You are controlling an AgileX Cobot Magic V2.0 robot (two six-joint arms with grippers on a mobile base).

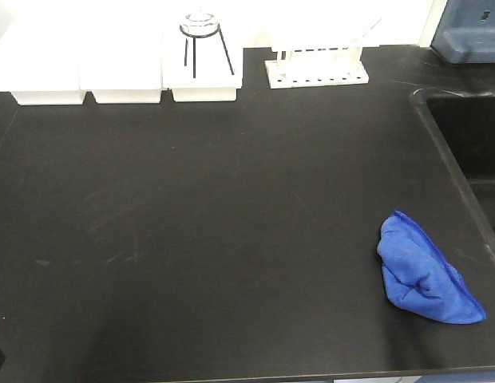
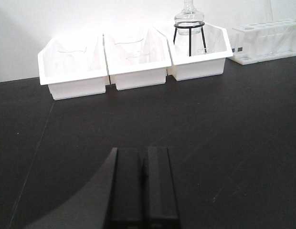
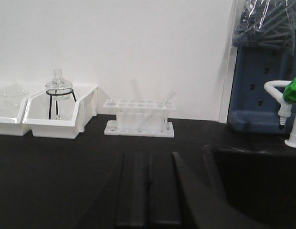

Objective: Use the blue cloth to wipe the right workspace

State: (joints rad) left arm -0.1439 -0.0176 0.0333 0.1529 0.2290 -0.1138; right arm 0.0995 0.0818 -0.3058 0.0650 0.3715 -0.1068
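Note:
The blue cloth [image 1: 427,273] lies crumpled on the black bench at the front right, close to the sink's edge. It shows only in the front view. Only the tip of my left gripper shows in the front view, at the bottom left corner. In the left wrist view my left gripper [image 2: 143,153] is shut and empty, well above the bare bench, facing the white bins. In the right wrist view my right gripper [image 3: 148,159] is shut and empty, high over the bench, facing the tube rack. The cloth is out of both wrist views.
Three white bins [image 1: 120,68] line the back edge; the rightmost holds a glass flask on a black stand [image 1: 201,36]. A white test-tube rack [image 1: 317,65] stands to their right. A black sink [image 1: 471,136] takes the right side, with a green-capped tap [image 3: 291,107].

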